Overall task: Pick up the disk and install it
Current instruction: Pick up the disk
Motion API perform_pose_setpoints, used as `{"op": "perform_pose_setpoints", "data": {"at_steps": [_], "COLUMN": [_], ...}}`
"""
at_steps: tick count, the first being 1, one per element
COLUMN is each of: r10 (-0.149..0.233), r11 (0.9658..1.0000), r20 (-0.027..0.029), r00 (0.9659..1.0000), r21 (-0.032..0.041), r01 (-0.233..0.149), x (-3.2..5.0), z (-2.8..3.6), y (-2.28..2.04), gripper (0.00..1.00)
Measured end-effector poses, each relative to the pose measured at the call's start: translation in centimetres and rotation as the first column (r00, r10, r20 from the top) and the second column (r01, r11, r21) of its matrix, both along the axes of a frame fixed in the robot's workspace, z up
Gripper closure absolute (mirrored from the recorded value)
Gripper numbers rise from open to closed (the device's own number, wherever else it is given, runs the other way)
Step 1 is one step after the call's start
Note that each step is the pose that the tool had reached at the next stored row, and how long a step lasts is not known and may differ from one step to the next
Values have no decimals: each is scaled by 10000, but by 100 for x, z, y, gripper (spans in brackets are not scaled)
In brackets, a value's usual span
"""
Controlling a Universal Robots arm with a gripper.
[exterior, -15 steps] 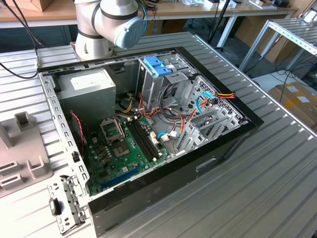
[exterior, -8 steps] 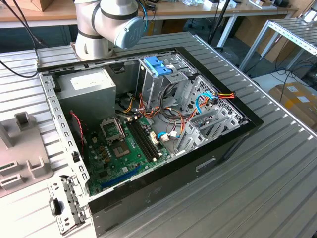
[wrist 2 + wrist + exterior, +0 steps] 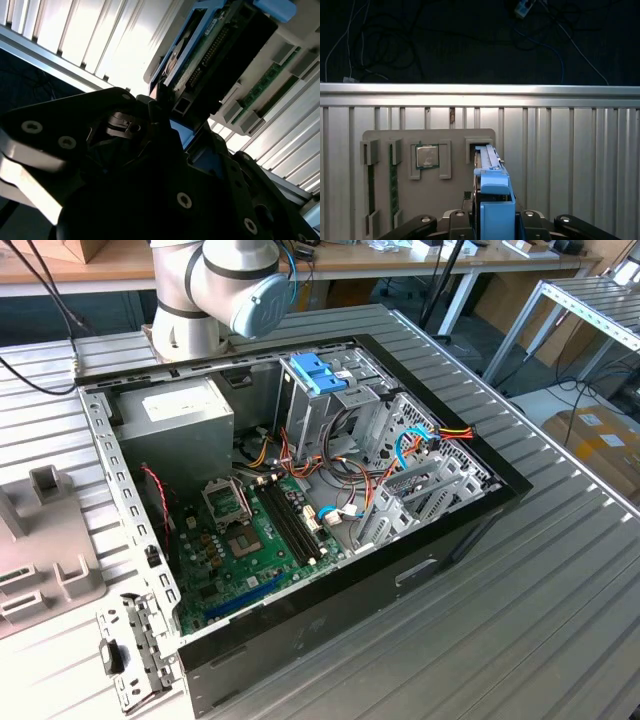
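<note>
Ribbed tabletop [image 3: 570,150], disk [image 3: 492,200] upright between jaws (gripped)

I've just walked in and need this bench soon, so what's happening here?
The arm has its gripper at the disk, which is on edge in the air above the grey tray and its chip. It is gripped. The computer case lies open on the table, the disk not yet in it.
</note>
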State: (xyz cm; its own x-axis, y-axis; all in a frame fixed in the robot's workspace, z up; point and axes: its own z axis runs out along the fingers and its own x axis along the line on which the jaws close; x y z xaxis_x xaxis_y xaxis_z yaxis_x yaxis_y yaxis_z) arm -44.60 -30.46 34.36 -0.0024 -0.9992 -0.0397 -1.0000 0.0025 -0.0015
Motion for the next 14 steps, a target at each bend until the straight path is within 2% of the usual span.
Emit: {"op": "perform_pose_setpoints", "data": {"at_steps": [14], "r10": [0], "r11": [10000], "r20": [0], "r00": [10000], "r21": [1], "r01": [0], "x": [0], "z": [143], "y": [0], "gripper": [63]}}
